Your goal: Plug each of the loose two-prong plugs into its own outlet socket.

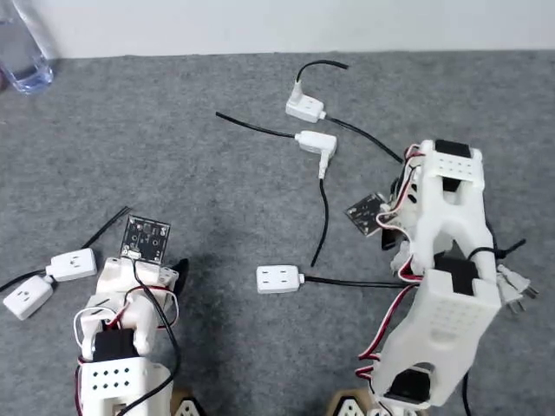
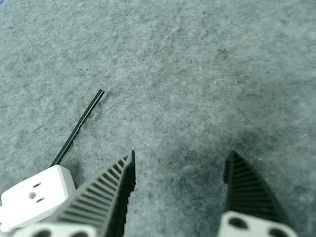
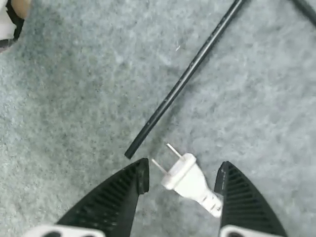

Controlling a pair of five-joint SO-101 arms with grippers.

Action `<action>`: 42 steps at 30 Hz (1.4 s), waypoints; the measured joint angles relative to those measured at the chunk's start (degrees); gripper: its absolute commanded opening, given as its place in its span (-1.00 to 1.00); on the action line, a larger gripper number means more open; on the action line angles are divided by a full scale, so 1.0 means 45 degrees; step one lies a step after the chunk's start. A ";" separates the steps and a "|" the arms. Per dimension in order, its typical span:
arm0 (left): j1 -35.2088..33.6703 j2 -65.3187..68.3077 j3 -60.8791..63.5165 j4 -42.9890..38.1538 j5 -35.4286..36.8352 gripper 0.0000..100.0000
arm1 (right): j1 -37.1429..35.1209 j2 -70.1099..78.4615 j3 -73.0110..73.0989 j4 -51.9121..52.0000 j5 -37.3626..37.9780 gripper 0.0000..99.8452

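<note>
A white two-prong plug (image 3: pixel 186 178) lies on the grey carpet between the fingers of my open right gripper (image 3: pixel 183 165), prongs pointing away; neither finger touches it. A black cable end (image 3: pixel 129 154) lies just beyond. In the high view the right arm (image 1: pixel 442 260) stands at the right, with another plug (image 1: pixel 513 290) beside it. A white outlet socket (image 1: pixel 278 279) lies mid-table on its black cord. My left gripper (image 2: pixel 181 155) is open over bare carpet, with a white socket (image 2: pixel 34 197) and a cable end (image 2: pixel 100 92) to one side. Two sockets (image 1: pixel 72 264) (image 1: pixel 26 297) lie at the left.
Two more white socket blocks (image 1: pixel 305 108) (image 1: pixel 316 141) with black cords lie at the back centre. A black cord (image 1: pixel 323 212) runs from there toward the middle. A clear plastic bottle (image 1: pixel 22 52) stands at the far left corner. Open carpet lies between the arms.
</note>
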 measured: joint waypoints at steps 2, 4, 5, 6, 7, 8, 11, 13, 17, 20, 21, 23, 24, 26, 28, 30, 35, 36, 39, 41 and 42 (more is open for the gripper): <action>0.0000 0.0000 0.0000 0.0000 0.0000 -0.44 | 0.0215 0.0020 0.0000 -0.0039 0.0000 -0.57; 0.0000 0.0000 0.0000 0.0000 0.0000 -0.44 | 0.0410 0.0059 0.0000 -0.0195 0.0000 -0.57; 0.0000 0.0000 0.0000 0.0000 0.0000 -0.44 | 0.0508 0.0117 0.0000 -0.0254 0.0000 -0.57; 0.0000 0.0000 0.0000 0.0000 0.0000 -0.44 | 0.0567 0.0156 0.0000 -0.0430 0.0000 -0.57; 0.0000 0.0000 0.0000 0.0000 0.0000 -0.44 | 0.0586 0.0254 0.0020 -0.0606 0.0000 -0.58; 0.0000 0.0000 0.0000 0.0000 0.0000 -0.44 | 0.0606 0.0352 0.0078 -0.0723 0.0000 -0.58; 0.0000 0.0000 0.0000 0.0000 0.0000 -0.44 | 0.0586 0.0723 0.0078 -0.1055 0.0000 -0.58; 0.0000 0.0000 0.0000 0.0000 0.0000 -0.44 | 0.0586 0.0762 0.0078 -0.1192 0.0000 -0.58; 0.0000 0.0000 0.0000 0.0000 0.0000 -0.44 | 0.0586 0.0918 0.0059 -0.1231 0.0020 -0.61; 0.0000 0.0000 0.0000 0.0000 0.0000 -0.44 | 0.0586 0.0977 0.0000 -0.1250 0.0020 -0.85; 0.0000 0.0000 0.0000 0.0000 0.0000 -0.44 | 0.0547 0.0996 -0.0039 -0.1270 0.0020 -0.95; 0.0000 0.0000 0.0000 0.0000 0.0000 -0.44 | 0.0508 0.1133 -0.0156 -0.1446 0.0020 -0.95; 0.0000 0.0000 0.0000 0.0000 0.0000 -0.44 | 0.0469 0.1192 -0.0156 -0.1465 0.0020 -0.92; 0.0000 0.0000 0.0000 0.0000 0.0000 -0.44 | 0.0469 0.1309 -0.0156 -0.1485 0.0000 -0.94; 0.0000 0.0000 0.0000 0.0000 0.0000 -0.44 | 0.0449 0.1309 -0.0176 -0.1485 0.0000 -0.99; 0.0000 0.0000 0.0000 0.0000 0.0000 -0.44 | 0.0430 0.1348 -0.0176 -0.1485 0.0000 -0.98; 0.0000 0.0000 0.0000 0.0000 0.0000 -0.44 | 0.0391 0.1465 -0.0488 -0.1407 0.0000 -0.98; 0.0000 0.0000 0.0000 0.0000 0.0000 -0.44 | 0.0293 0.1407 -0.0488 -0.1270 0.0000 -0.98; 0.0000 0.0000 0.0000 0.0000 0.0000 -0.44 | 0.0078 0.1270 -0.0625 -0.0879 0.0000 -0.98; 0.0000 0.0000 0.0000 0.0000 0.0000 -0.44 | -0.0176 0.1094 -0.0625 -0.0840 -0.0098 -0.98; 0.0000 0.0000 0.0000 0.0000 0.0000 -0.44 | -0.0352 0.0996 -0.0625 -0.0840 -0.0371 -0.98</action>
